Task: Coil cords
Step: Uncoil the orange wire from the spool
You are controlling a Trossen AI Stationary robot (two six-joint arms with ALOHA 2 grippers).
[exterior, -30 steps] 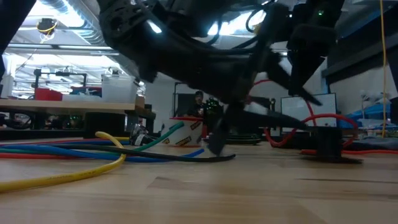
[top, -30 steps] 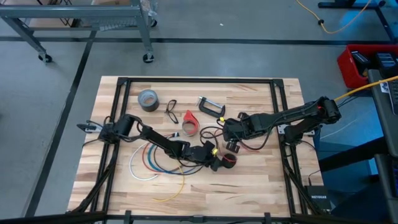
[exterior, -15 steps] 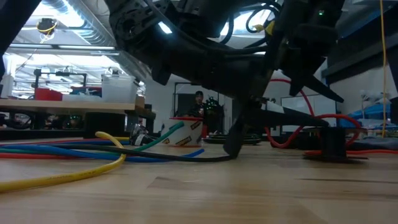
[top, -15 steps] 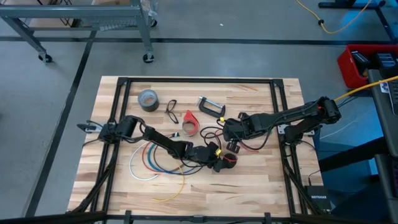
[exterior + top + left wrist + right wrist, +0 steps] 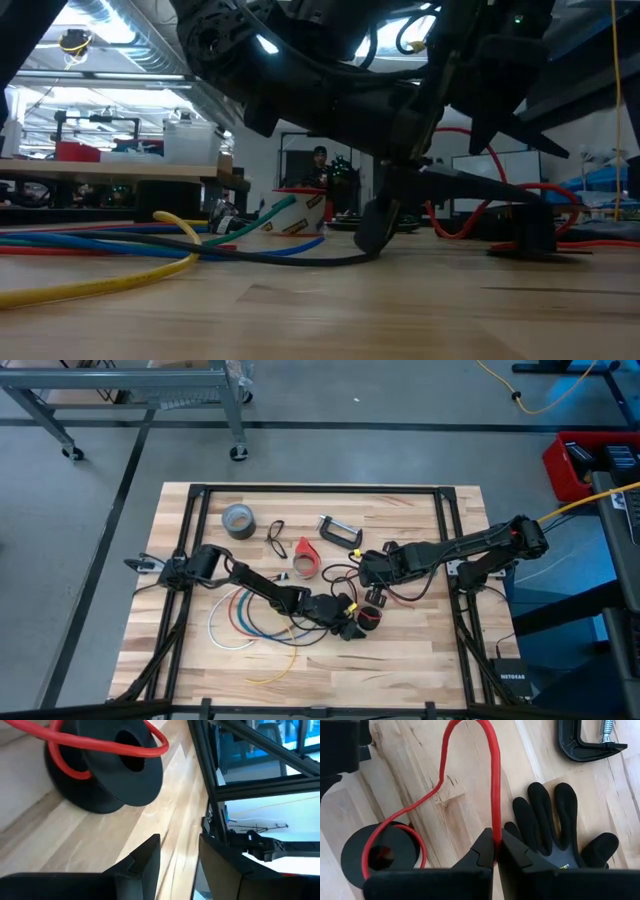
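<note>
Wooden butcher-block tabletop carries the work: the small black spool (image 5: 370, 617) sits near the middle-right, just beside the left gripper (image 5: 349, 628), whose fingers stand apart with nothing between them. The thin red wire (image 5: 494, 780) loops over the spool and runs up to the right gripper (image 5: 495, 851), pinched narrow on it above a black glove (image 5: 559, 827). The wire looks light and springy, likely to hold its curve and slip unless clamped; the spool seems light enough to skid, so pinning its flange while winding looks sensible.

left tool (image 5: 177, 855) parted, right tool (image 5: 496, 851) clamped
</note>
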